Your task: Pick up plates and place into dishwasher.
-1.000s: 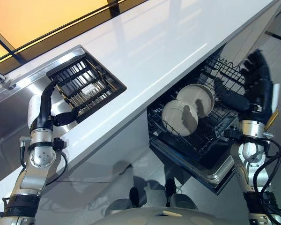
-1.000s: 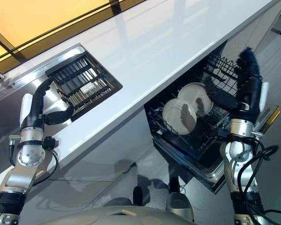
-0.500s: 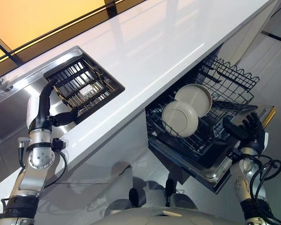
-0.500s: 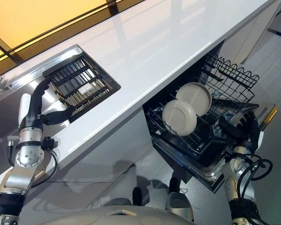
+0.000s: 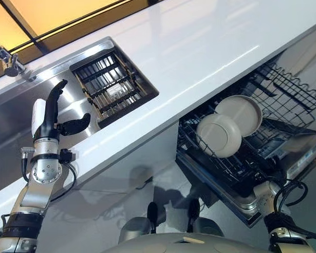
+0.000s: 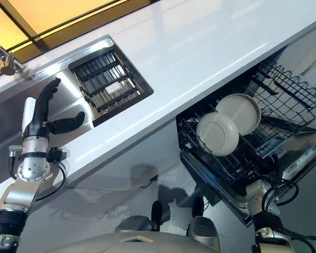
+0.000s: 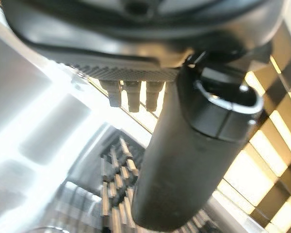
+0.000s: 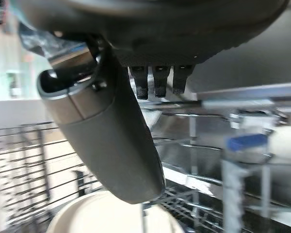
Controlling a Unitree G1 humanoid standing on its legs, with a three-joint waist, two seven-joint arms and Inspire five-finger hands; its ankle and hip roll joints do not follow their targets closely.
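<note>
Two beige plates, one in front and another behind it, stand on edge side by side in the dark wire lower rack of the open dishwasher. My right hand is low by the rack, open with its thumb out, holding nothing. A plate's rim shows just past that thumb. My left hand is raised over the steel sink, open and empty, with its thumb pointing toward the slatted sink rack.
A long white counter runs above the dishwasher. The dishwasher door juts out low at the right. A faucet stands at the sink's far left. Grey floor lies below.
My right hand has dropped from above the dishwasher rack to low beside the door. The camera has shifted, and the left hand stays by the sink.
</note>
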